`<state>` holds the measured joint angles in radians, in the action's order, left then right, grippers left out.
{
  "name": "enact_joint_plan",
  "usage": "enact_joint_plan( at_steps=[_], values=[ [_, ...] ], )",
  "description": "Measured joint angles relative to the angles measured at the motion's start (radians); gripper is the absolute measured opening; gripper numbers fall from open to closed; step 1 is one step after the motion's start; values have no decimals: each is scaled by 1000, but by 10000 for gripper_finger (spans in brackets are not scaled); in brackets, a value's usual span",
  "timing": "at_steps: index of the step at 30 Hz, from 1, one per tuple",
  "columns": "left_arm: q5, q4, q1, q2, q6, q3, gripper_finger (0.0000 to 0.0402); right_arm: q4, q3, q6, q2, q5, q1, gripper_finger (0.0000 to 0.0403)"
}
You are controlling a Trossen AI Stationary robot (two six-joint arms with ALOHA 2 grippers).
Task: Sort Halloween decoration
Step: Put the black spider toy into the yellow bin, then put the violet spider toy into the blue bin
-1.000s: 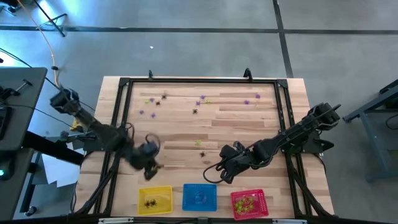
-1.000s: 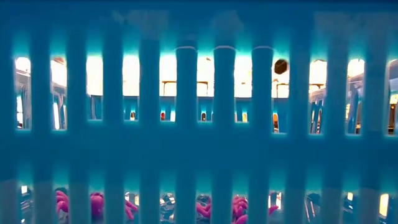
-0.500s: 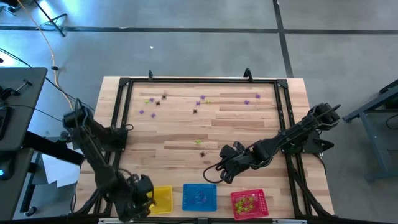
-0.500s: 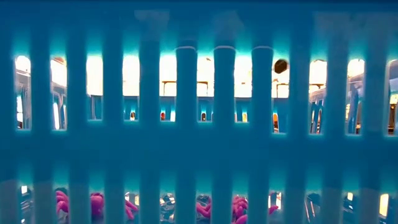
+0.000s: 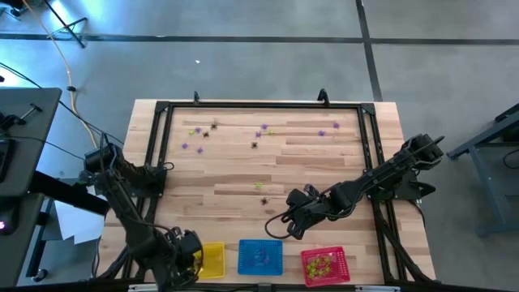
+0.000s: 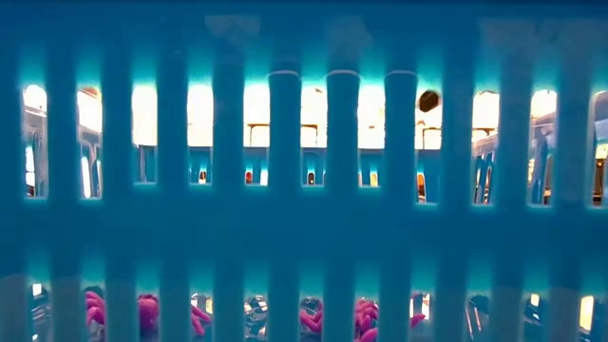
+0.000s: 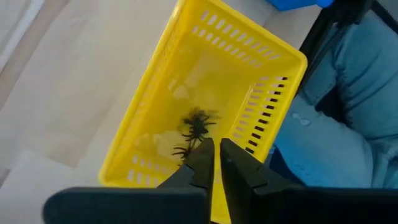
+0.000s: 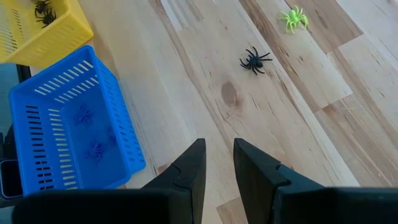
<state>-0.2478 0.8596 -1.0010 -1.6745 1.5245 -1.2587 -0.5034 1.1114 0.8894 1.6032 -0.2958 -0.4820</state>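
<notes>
The Halloween decoration is tiny spiders. Several purple, black and yellow-green ones lie scattered on the far half of the table (image 5: 259, 135). A black spider (image 8: 255, 61) and a yellow-green one (image 8: 292, 17) lie ahead of my right gripper (image 8: 217, 163), which stands open over the table's middle with nothing between its fingers. My left gripper (image 7: 216, 163) hangs over the yellow basket (image 7: 155, 112) at the near left. Its fingers are almost together, and nothing shows between them. Black spiders (image 7: 196, 124) lie on that basket's floor below.
At the near edge, a blue basket (image 5: 260, 257) holding purple spiders stands right of the yellow one, then a red basket (image 5: 325, 265) holding yellow-green ones. The blue basket's wall (image 6: 304, 190) fills the low view. A person's blue-clad legs (image 7: 348, 112) show beyond the near edge.
My left gripper has swung from the table's left middle toward the near edge. It tipped further down and stopped over the yellow basket, where it has hardly moved in the last half second.
</notes>
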Motion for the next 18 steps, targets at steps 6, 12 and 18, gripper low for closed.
enact_joint_plan(
  at_steps=[6,12,18],
  values=[
    [1,-2,0,0,-16,0,49,0,0,0,0,0,0,79],
    [-68,100,12,5,-34,0,58,0,0,0,0,0,0,79],
    [-130,294,132,40,-168,0,58,0,0,0,0,0,0,79]
  ],
)
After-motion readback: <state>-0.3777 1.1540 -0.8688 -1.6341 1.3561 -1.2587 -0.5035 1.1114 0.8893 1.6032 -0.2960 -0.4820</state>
